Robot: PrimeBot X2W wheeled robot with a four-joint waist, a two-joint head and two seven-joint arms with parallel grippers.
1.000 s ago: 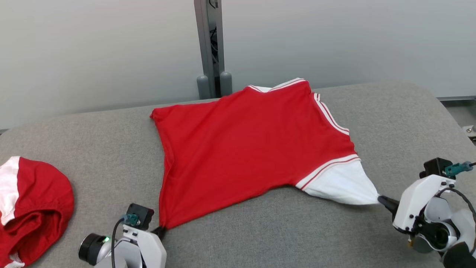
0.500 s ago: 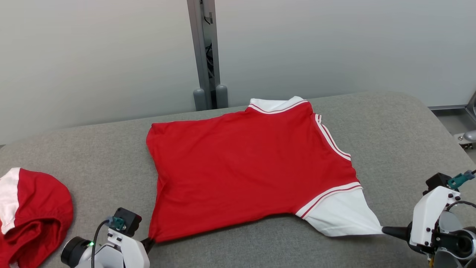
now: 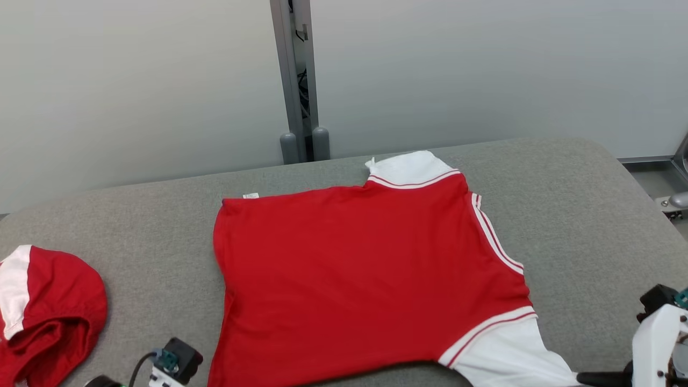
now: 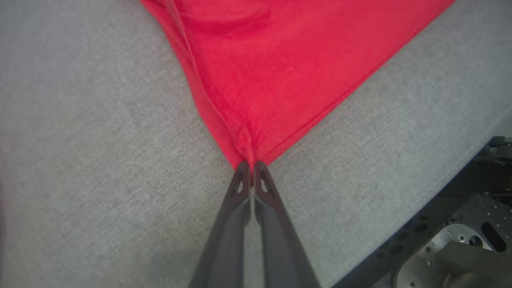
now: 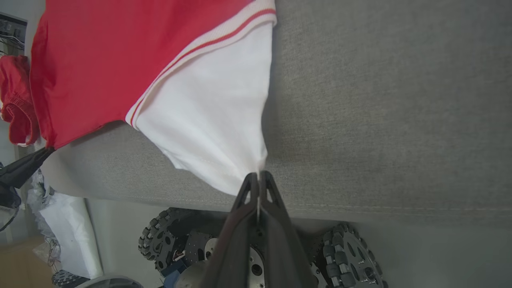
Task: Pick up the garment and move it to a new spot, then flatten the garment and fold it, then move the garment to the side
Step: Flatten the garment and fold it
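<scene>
On the grey padded table, about the middle: the red shirt lies spread in one layer, mostly smooth, with white parts at the far edge and the near right.

- Left gripper: fingers pressed together on the near-left red corner. The cloth gathers into a narrow point right at the tips and fans out wide beyond them.
- Right gripper: fingers likewise closed, pinching the tip of the white sleeve. It sits just at the table's near edge, with the robot's wheels visible below. The sleeve is drawn to a taut point.
- Both holds are low, close to the table top. My reading: gripping two near corners, well apart, puts the near edge under tension, so the body drags flat rather than lifting or bunching. Light creases run along the left side seam.
- Stage, as I judge it: flattening. No fold is made yet.
- A second red and white garment sits crumpled at the table's left end, well apart from the shirt, so it should not interfere.
</scene>
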